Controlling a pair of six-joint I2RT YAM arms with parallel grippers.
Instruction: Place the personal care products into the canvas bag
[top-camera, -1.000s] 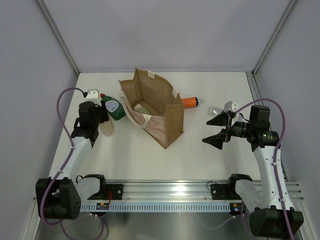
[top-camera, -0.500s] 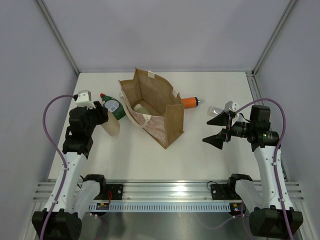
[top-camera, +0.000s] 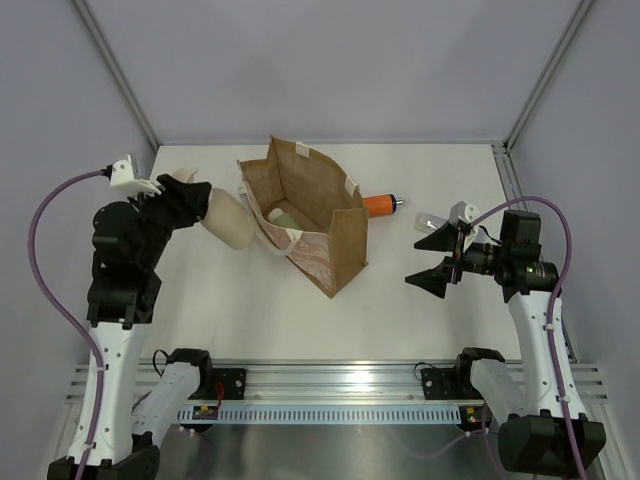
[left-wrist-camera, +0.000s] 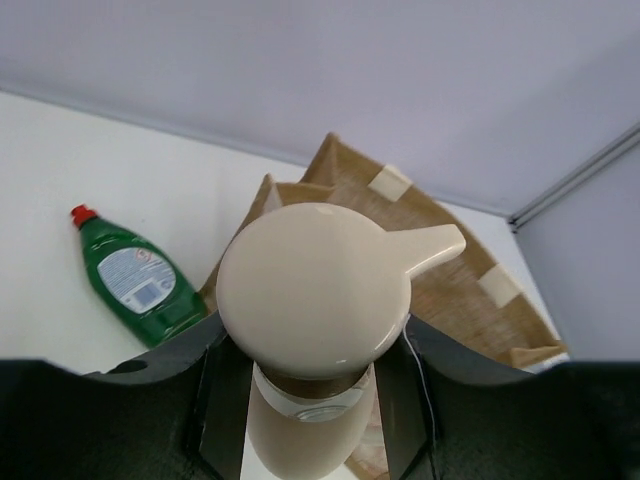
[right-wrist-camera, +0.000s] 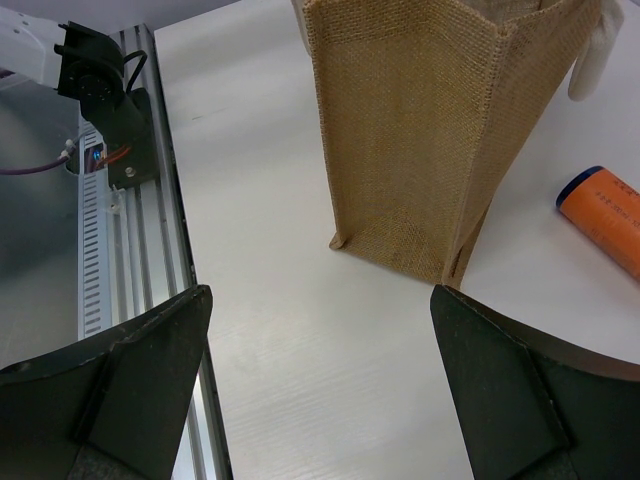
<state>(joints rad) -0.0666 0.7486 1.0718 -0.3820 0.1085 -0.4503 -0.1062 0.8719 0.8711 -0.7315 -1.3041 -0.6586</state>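
My left gripper is shut on a pale beige bottle with a cream cap and holds it in the air just left of the canvas bag. The bag stands open, and a pale green bottle lies inside it. The green red-capped bottle lies on the table left of the bag; in the top view my arm hides it. The orange bottle lies right of the bag, also in the right wrist view. My right gripper is open and empty, right of the bag.
A small pale grey thing, perhaps the flat tube, lies by my right gripper's far finger. The metal rail with both arm bases runs along the near edge. Grey walls close in the table on three sides.
My left arm has lifted the beige bottle off the table and carried it up and right to the bag's left rim. The green bottle is now hidden in the top view. The right arm has not moved.
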